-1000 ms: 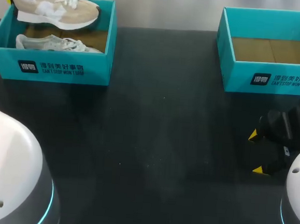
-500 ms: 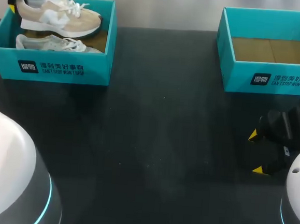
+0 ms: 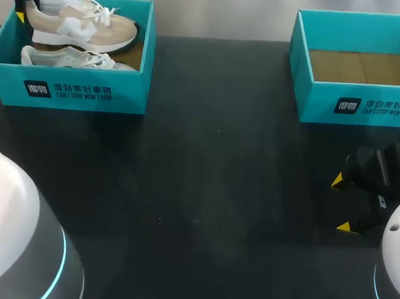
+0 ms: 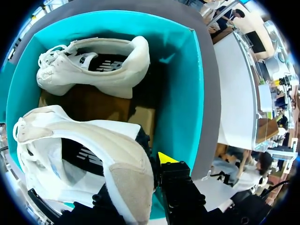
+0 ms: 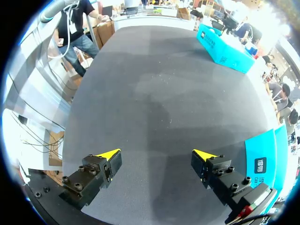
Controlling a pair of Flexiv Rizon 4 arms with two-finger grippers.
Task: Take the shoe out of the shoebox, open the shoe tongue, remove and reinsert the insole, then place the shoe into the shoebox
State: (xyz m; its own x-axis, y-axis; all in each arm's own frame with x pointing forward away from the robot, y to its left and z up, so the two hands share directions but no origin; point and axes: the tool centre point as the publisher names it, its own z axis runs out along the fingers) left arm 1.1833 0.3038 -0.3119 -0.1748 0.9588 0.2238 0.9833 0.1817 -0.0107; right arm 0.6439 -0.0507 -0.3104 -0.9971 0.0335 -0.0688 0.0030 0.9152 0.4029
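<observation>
- Teal cardboard is the shoebox (image 3: 80, 91), which stands at the far left of the black table (image 3: 203, 191) in the head view. The beige shoe (image 3: 85, 26) is along the far side of this box, with its sole below the rim. Its heel is at my left gripper (image 3: 23, 7), and its toe points toward the middle of the table.
- Also in the head view, the other shoe (image 3: 68, 58), pale grey, lies on the box floor at the near side. It is just beside the held shoe and lower than it.
- At the far right stands a second shoebox (image 3: 359, 106), and its brown floor shows. My right gripper (image 3: 342, 202) hangs near the table's right edge, in front of this box and well apart from the shoe.
- In the left wrist view, my left gripper (image 4: 135, 180) is closed on the heel of the shoe (image 4: 84, 150). The heel sits between the fingers, and only one yellow tip shows beside it. The other shoe (image 4: 93, 65) lies ahead of the gripper on the brown floor, inside the teal walls of the shoebox (image 4: 183, 93).
- In the right wrist view, my right gripper (image 5: 157, 157) is spread wide and holds nothing, and under it is only the table (image 5: 154, 93). A wall of the second shoebox (image 5: 262, 159) is beside one finger.
</observation>
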